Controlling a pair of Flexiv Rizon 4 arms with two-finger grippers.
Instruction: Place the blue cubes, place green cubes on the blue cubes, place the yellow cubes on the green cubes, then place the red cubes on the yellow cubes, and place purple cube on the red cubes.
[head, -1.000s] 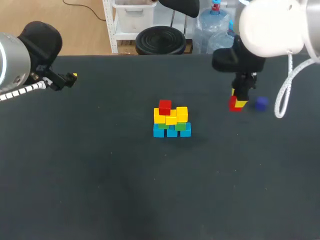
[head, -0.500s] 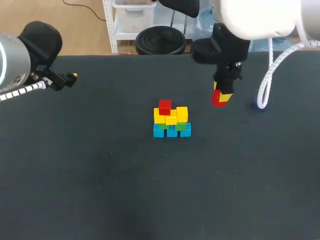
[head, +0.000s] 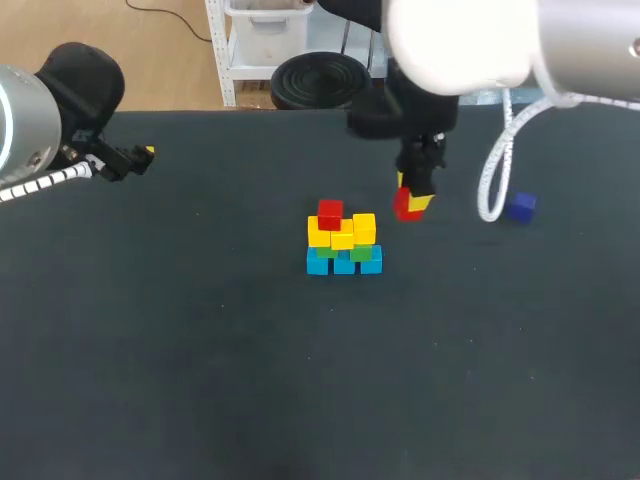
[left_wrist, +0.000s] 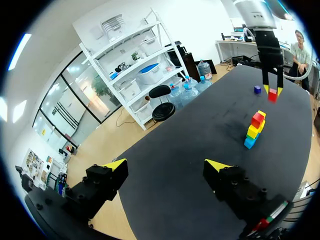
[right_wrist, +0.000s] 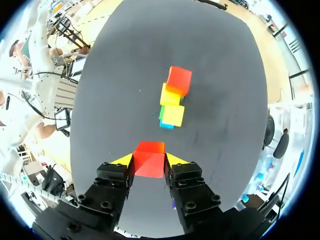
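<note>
One red cube (right_wrist: 149, 165) (faces square) hangs between right jaws.

A dark, matte tabletop (head: 200, 350) carries two things. Near its middle stands a stack of cubes (head: 343, 240), whose bottom row of three blue cubes (head: 343, 262) rests side by side on the surface. A lone purple cube (head: 520, 207) lies well apart from the stack, to its right and a little farther back.
</note>
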